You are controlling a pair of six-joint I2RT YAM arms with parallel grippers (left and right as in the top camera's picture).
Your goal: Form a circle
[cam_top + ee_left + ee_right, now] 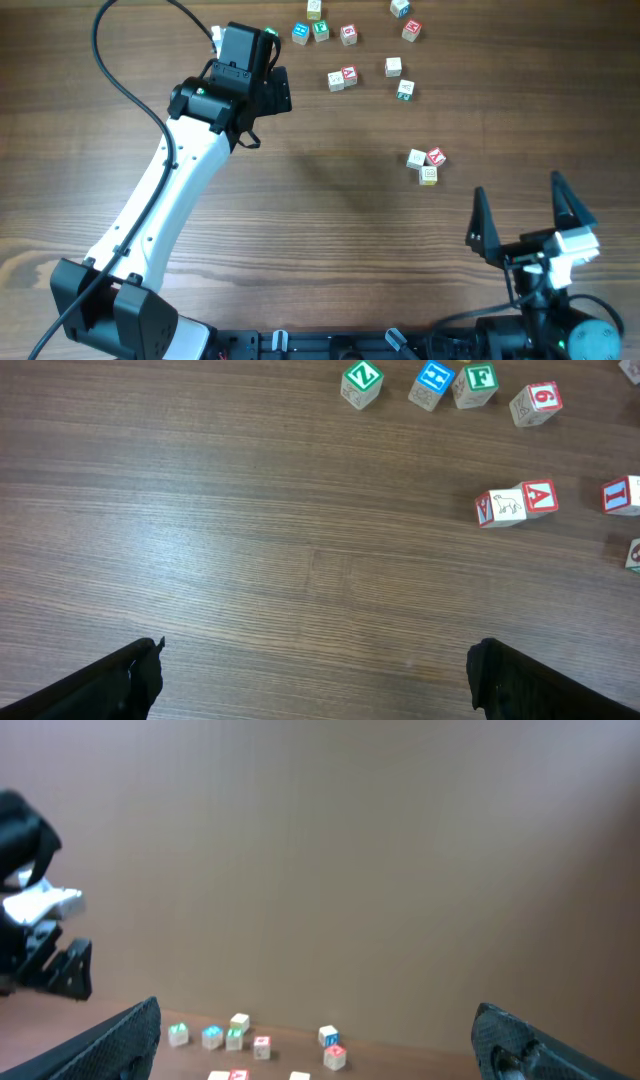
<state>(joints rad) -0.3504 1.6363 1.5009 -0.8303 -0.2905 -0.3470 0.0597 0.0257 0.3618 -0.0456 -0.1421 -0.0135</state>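
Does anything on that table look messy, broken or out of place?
Nothing looks broken or spilled. The scattered letter cubes lie twisted at odd angles along the far side, forming no ring; a cluster of three cubes sits apart, nearer the robot.

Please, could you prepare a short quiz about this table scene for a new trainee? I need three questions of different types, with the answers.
1. True or false: the right gripper is holding a cube.
2. How many cubes form the tight cluster nearest the right gripper? A) two B) three C) five
3. Fill the gap: in the left wrist view, the middle cube between the green Z cube and the green F cube has a ____ face.
Key: 1 false, its jaws stand open and empty. 2 B. 3 blue.
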